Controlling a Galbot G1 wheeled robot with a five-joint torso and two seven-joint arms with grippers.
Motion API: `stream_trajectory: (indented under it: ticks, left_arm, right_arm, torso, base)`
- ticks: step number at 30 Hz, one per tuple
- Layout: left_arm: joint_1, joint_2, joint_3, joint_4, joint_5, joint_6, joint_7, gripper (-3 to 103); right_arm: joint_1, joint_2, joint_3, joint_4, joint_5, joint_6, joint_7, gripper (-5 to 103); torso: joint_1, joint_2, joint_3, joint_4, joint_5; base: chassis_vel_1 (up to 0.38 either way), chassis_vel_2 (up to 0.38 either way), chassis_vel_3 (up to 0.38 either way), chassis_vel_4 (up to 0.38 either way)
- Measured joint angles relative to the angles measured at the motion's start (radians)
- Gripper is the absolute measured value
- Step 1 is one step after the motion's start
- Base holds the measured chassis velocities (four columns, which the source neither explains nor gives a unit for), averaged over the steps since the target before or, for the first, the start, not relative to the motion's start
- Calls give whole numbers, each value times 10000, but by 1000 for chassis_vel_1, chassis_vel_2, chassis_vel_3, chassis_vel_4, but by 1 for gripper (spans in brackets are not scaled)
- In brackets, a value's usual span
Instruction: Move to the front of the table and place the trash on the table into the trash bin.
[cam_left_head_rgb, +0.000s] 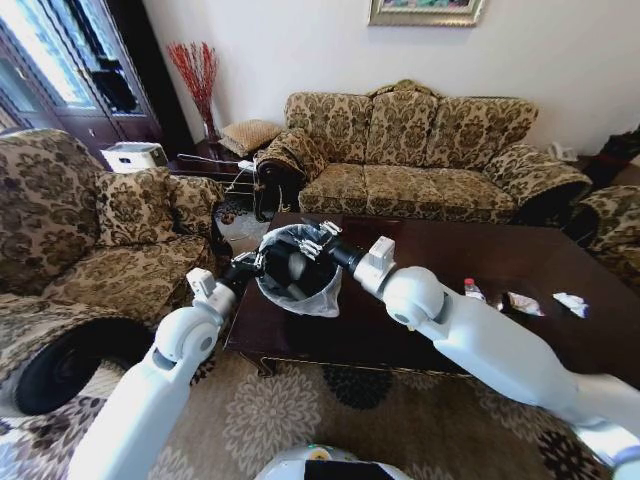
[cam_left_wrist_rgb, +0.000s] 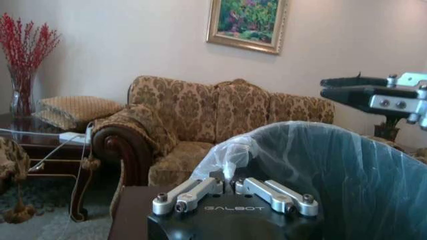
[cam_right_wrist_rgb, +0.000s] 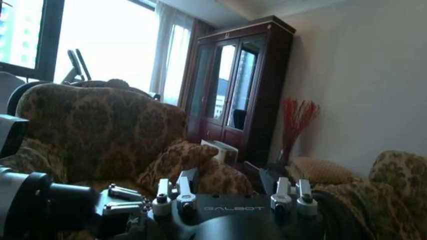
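a glossy dark brown table (cam_left_head_rgb: 420, 330) is seen from above, with a patterned sofa (cam_left_head_rgb: 420, 150) behind it and a matching armchair (cam_left_head_rgb: 100, 240) off its left end. the trash bin (cam_left_head_rgb: 300, 275), black and lined with a pale plastic bag, is held up at the table's left end, upright so that its mouth faces up. it is held by the left gripper (cam_left_head_rgb: 258, 263), which is clamped on the bag-covered rim at the bin's left side; in the left wrist view the fingers of the left gripper (cam_left_wrist_rgb: 230, 177) are seen pinched together on the folded bag edge of the trash bin (cam_left_wrist_rgb: 333, 170). the bin appears to be kept there so that items can be dropped in without a long carry.

the right gripper (cam_left_head_rgb: 318, 240) is poised just above the bin's mouth, its fingers spread apart and nothing visible between them, which suggests a release over the bin.

toward the table's right end, well apart from the bin, trash is lying on the wood: a small bottle with a red label (cam_left_head_rgb: 471, 290), a shiny crumpled wrapper (cam_left_head_rgb: 524, 303) just beside it, and a crumpled white tissue (cam_left_head_rgb: 571, 303) farther right. by this judgement the task is only partly done.
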Motion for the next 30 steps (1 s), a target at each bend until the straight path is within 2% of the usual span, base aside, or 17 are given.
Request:
stream_trajectory:
  ticks: [3,6,8,9,10,11,12,14,15,16,18,21,23,26,27,29,30]
  left_arm:
    - [35,-38,-28,1,0,-12,1,3]
    - [82,-69,-115,18,1,-23,2,3]
    - [88,-77,-158,29,4,-32,1,3]
    - [103,-95,-227,30,4,-45,5,3]
    - [157,-96,-303,15,4,-71,10,3]
    - [157,-96,-303,15,4,-71,10,3]
    - [322,-85,-472,-92,7,-110,10,3]
    - [591,-75,-674,-301,16,-159,-11,3]
    - [591,-75,-674,-301,16,-159,-11,3]
    - [684,-76,-737,-418,18,-181,-54,3]
    - [675,-98,-738,-453,21,-187,-85,3]
    - [670,-179,-691,-585,28,-187,-128,3]
    - [692,-184,-694,-613,28,-188,-128,3]
    - [767,-140,-721,-694,27,-188,-126,3]
    - [767,-140,-721,-694,27,-188,-126,3]
    - [776,-97,-723,-725,28,-192,-113,3]
    - [776,-97,-723,-725,28,-192,-113,3]
  right_arm:
    - [-72,-56,376,13,181,130,117,65]
    - [-495,-397,1203,220,554,293,341,82]
    - [-741,-612,1599,328,662,345,424,82]
    - [-1241,-987,2263,473,734,474,626,92]
    - [-1550,-1175,2629,505,729,598,840,96]
    - [-1550,-1175,2629,505,729,598,840,96]
    - [-1850,-1290,2959,484,682,762,1223,99]
    - [-2250,-1286,3297,294,472,893,1778,100]
    - [-2250,-1286,3297,294,472,893,1778,100]
    - [-2894,-1270,3707,84,6,896,2270,100]
    - [-3600,-1247,4070,-41,-402,896,2593,100]
    - [-6541,-349,5721,-419,-1640,1013,2774,100]
    - [-7066,-37,6012,-514,-1907,1078,2724,100]
    - [-9448,1860,7292,-1112,-2944,1579,2519,100]
    - [-9448,1860,7292,-1112,-2944,1579,2519,100]
    - [-10389,3003,7676,-1599,-3218,1836,2568,100]
    - [-10389,3003,7676,-1599,-3218,1836,2568,100]
  torso:
    - [0,0,0,2,-1]
    - [1,-2,0,2,1]
    - [0,-2,0,1,1]
    - [0,-2,0,-3,0]
    - [0,-2,-1,-9,1]
    - [0,-2,-1,-9,1]
    - [0,-2,-1,-13,0]
    - [-1,-1,-1,-2,3]
    - [-1,-1,-1,-2,3]
    - [-1,-1,-1,10,5]
    - [-1,-1,-1,8,-1]
    - [1,-1,-1,-6,-1]
    - [1,-2,-1,-9,2]
    - [-2,-1,-2,-9,8]
    - [-2,-1,-2,-9,8]
    - [-3,-1,-2,-3,1]
    - [-3,-1,-2,-3,1]
  base:
    - [0,0,0,0]
    - [0,0,0,0]
    - [0,0,0,0]
    - [0,0,0,0]
    - [0,0,0,0]
    - [0,0,0,0]
    - [0,0,0,0]
    - [0,0,0,0]
    - [0,0,0,0]
    - [0,0,0,0]
    - [0,0,0,0]
    - [0,0,0,0]
    - [0,0,0,0]
    - [0,0,0,0]
    - [0,0,0,0]
    - [0,0,0,0]
    - [0,0,0,0]
